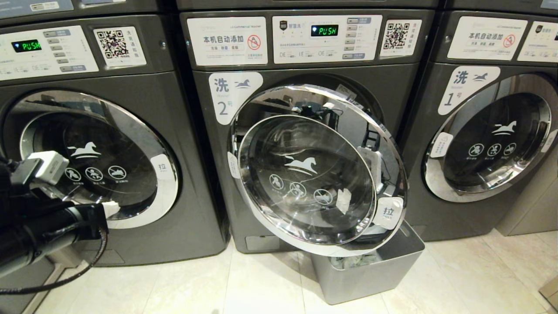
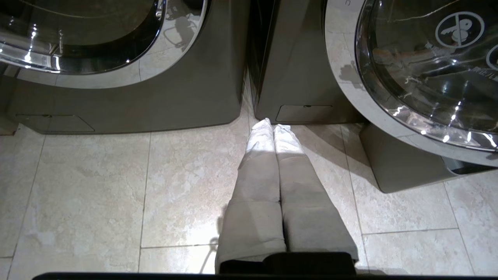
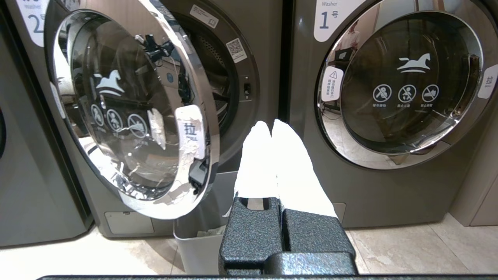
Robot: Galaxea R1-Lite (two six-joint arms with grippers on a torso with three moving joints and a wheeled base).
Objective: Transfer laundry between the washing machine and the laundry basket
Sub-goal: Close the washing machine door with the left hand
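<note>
Standing ajar, the washing machine door overhangs the laundry basket; left pincer and right pincer both pressed together, empty.

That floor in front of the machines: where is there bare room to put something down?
Bare tile lies left of the laundry basket, before the left-hand machine; more bare tile lies to its right, before machine 1. It is crowded under the open door of the washing machine, where the basket stands.
</note>
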